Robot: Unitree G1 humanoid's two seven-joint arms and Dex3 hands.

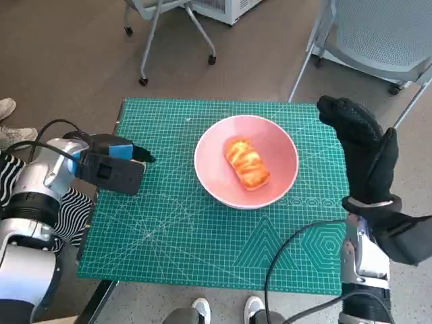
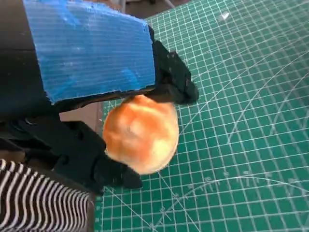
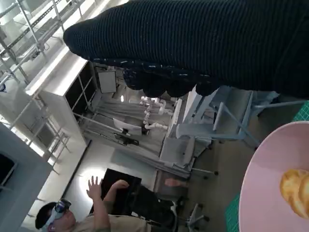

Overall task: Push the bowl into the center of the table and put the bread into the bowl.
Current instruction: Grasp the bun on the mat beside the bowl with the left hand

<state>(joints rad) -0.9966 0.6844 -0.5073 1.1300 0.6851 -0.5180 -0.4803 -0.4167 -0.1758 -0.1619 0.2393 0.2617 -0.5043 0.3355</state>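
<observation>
Left hand fingers grip bread roll at mat edge; right hand fingers spread beside bowl

A pink bowl with golden-orange, pale-striped bread is shown at frame centre. A green mat printed with white grid lines is seen beneath. Blue tape is borne by the black left hand; black-and-white striped fabric is shown at lower left.

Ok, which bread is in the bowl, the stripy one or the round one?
The stripy bread. It lies inside the pink bowl. The round bread is not in it: the left hand holds it over the green mat.
</observation>
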